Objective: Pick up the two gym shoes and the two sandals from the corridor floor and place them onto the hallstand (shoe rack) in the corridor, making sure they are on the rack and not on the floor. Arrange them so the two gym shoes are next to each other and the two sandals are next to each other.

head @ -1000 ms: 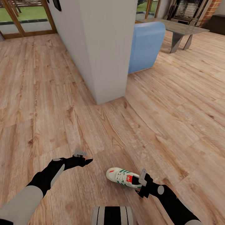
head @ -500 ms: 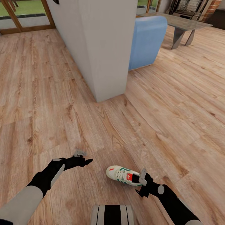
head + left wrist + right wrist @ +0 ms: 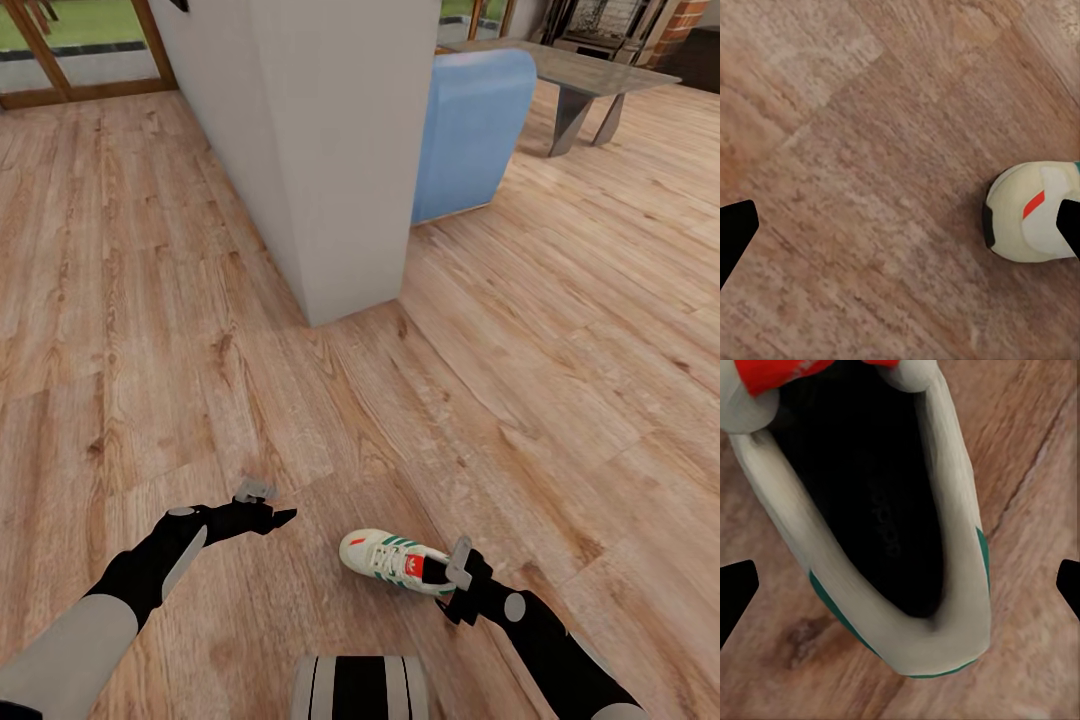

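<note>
The right gripper (image 3: 450,585) hovered wide-fingered at the heel of a white green-striped sneaker (image 3: 392,564) near the robot; the left gripper (image 3: 272,518) spread wide over wood-plank floor (image 3: 560,380).

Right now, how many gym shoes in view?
1. The gym shoe is low in the head view, heel end at the right tool, on the floor. The second one may be out of frame.

Right tool (image 3: 452,588) edged slightly lower beside gym shoe (image 3: 392,564) heel (camera view itself settled, earlier shift over)
</note>
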